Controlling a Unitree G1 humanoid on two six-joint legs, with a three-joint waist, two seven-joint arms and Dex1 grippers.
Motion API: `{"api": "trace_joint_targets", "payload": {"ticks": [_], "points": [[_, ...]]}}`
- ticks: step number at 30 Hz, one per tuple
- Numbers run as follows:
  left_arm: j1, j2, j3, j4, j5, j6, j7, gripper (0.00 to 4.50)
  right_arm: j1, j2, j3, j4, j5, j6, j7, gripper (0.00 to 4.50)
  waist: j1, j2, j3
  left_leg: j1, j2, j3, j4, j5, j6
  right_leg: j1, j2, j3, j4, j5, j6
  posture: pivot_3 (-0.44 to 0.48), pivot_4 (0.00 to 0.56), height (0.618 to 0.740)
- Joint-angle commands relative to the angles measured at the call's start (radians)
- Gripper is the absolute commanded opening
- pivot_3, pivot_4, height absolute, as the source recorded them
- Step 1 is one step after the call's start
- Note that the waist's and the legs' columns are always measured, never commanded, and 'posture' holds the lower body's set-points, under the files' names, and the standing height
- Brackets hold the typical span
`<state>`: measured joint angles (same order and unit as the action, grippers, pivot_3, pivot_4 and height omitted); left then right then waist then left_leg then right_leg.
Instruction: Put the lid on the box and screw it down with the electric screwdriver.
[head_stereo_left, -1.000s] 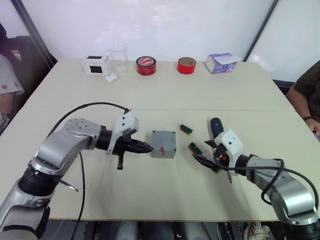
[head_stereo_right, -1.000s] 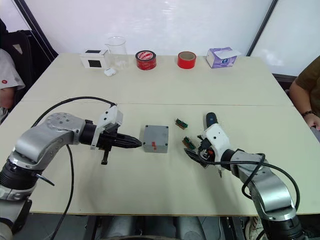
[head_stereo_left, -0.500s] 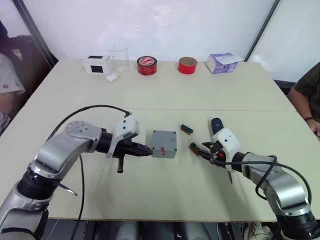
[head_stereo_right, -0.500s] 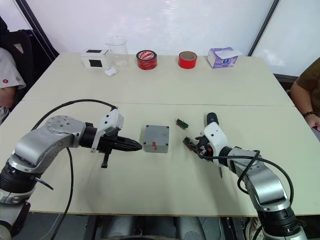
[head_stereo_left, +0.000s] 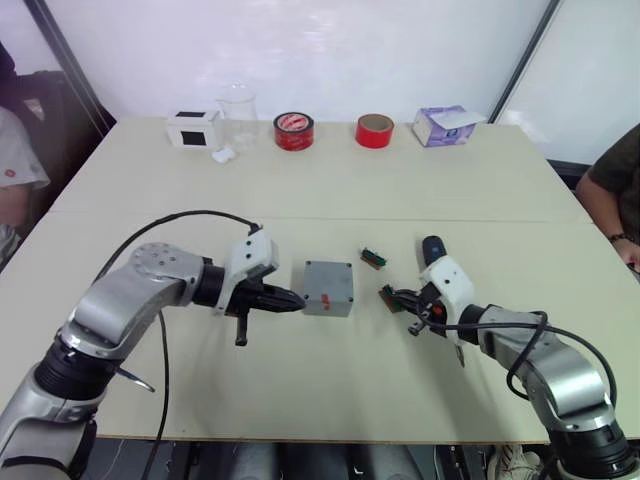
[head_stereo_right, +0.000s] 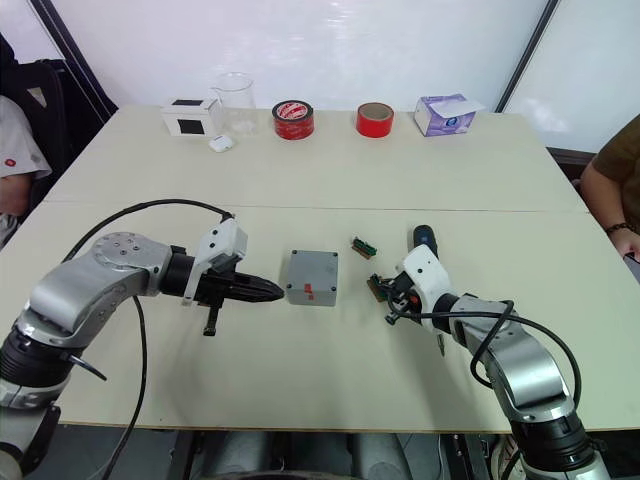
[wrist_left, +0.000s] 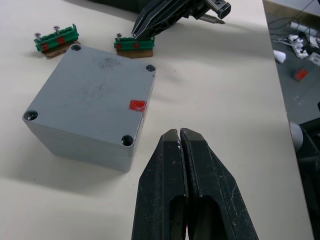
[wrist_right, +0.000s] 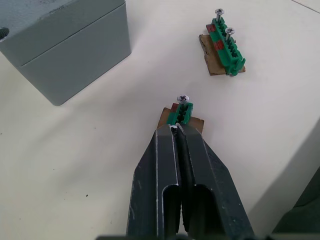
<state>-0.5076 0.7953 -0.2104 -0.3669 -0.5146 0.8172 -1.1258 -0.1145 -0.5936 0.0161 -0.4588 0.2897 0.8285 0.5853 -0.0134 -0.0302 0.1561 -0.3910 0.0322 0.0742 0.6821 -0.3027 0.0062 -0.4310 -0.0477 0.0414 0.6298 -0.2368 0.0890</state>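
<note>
Pinching my right claw (wrist_right: 176, 131) together on a screw in the green holder (wrist_right: 180, 112) beside the box (wrist_left: 90, 125); I should lift it straight. Left claw (wrist_left: 181, 136) is resting together.

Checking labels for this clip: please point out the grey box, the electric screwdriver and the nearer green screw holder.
grey box (wrist_left: 90, 105), left wrist view, lid top.
electric screwdriver (head_stereo_left: 431, 249), left eye view, dark body.
nearer green screw holder (wrist_right: 181, 113), right wrist view, green block.
</note>
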Motion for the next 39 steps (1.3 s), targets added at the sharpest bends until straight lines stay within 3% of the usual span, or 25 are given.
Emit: {"api": "trace_joint_targets", "payload": {"ticks": [1, 17, 23, 39], "points": [[0.001, 0.007, 0.026, -0.018, -0.007, -0.016, 0.003, 0.00, -0.009, -0.002, -0.014, -0.019, 0.009, -0.010, -0.006, 0.03, 0.000, 0.000, 0.000, 0.000, 0.000, 0.000, 0.000, 0.000, 0.000, 0.000, 0.000, 0.000, 0.000, 0.000, 0.000, 0.000, 0.150, 0.740], [0.002, 0.000, 0.076, 0.063, -0.028, -0.015, 0.012, 0.00, -0.063, -0.005, -0.107, -0.151, 0.127, 0.062, -0.015, 0.03, -0.001, 0.000, 0.000, 0.000, 0.000, 0.000, 0.000, 0.000, 0.000, 0.000, 0.000, 0.000, 0.000, 0.000, 0.000, 0.000, 0.150, 0.740], [0.027, -0.001, 0.151, 0.072, -0.087, 0.040, 0.046, 0.00, -0.217, 0.087, 0.001, -0.081, 0.138, 0.032, -0.018, 0.03, -0.005, 0.001, 0.002, 0.000, 0.001, 0.001, 0.000, 0.000, 0.000, -0.001, 0.001, 0.001, 0.001, 0.000, 0.000, 0.000, 0.150, 0.740], [0.085, -0.038, 0.206, 0.015, -0.148, 0.090, 0.161, 0.00, -0.268, 0.100, 0.097, 0.077, 0.078, -0.092, 0.021, 0.03, -0.001, 0.001, 0.003, -0.001, 0.000, 0.001, 0.000, 0.000, 0.000, -0.002, -0.001, 0.001, 0.000, 0.000, 0.000, 0.000, 0.150, 0.740]]}}
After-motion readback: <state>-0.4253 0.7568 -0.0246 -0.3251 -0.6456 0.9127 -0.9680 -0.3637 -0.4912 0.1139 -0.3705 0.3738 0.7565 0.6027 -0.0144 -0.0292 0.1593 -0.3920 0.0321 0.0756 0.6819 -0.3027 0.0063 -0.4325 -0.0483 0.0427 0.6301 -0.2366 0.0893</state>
